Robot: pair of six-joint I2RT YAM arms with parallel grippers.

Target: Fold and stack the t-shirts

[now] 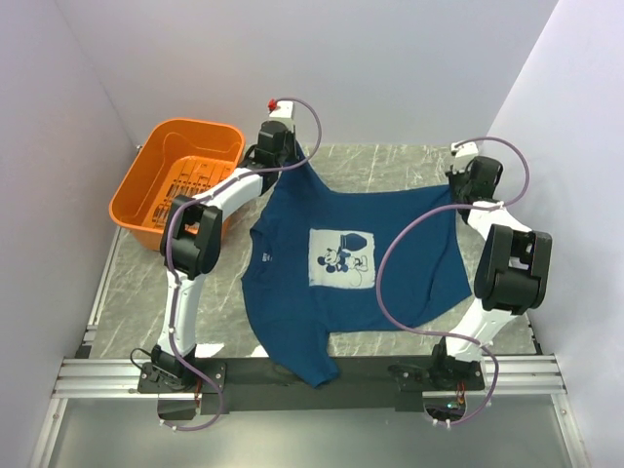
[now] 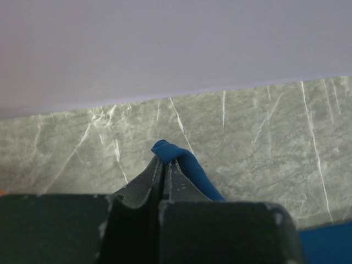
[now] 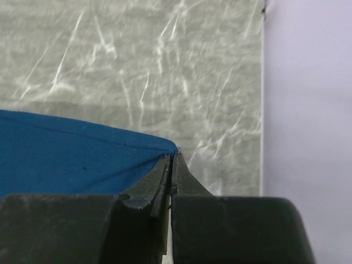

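A dark navy-blue t-shirt (image 1: 341, 268) with a pale mouse print (image 1: 344, 257) lies spread on the marble table, print up, its near part hanging over the front rail. My left gripper (image 1: 289, 162) is shut on the shirt's far left corner; the left wrist view shows a bunched blue fold (image 2: 184, 165) pinched at the fingertips. My right gripper (image 1: 458, 192) is shut on the shirt's far right corner; the right wrist view shows taut blue cloth (image 3: 71, 157) running from the closed jaws to the left.
An orange plastic basket (image 1: 146, 195) stands at the far left of the table, beside my left arm. White walls close the table on the left, back and right. A metal rail (image 1: 312, 375) with the arm bases runs along the near edge.
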